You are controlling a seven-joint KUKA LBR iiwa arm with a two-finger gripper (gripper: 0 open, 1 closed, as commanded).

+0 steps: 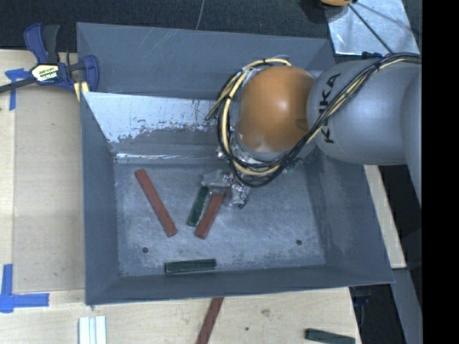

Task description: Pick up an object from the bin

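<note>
Item: two short flat sticks lying side by side near the middle of the bin floor, a dark green stick [195, 211] on the left and a red-brown stick [206, 221] touching it on the right. Both were tilted, with their far ends pointing up-right.

Tool [231, 190]: low in the bin, directly at the far ends of that pair, below the arm's orange cover [272, 110] and its cable loops. Whether it was released or clenched could not be told, and no stick was seen lifted in it.

Handling note (judgement): the two sticks lay in contact, so a clean pick would need the tool centred on one stick only and closing across its narrow width. Otherwise the neighbour could be dragged or pinched along with it. The flat lie on the floor left little to grip under.

Other contents: a longer red-brown stick [155, 202] lay well apart to the left. A second dark green stick [190, 266] lay along the foot of the near wall.

Container: grey metal bin [215, 292] with sloping walls. Nothing lay between the tool and the pair.
</note>
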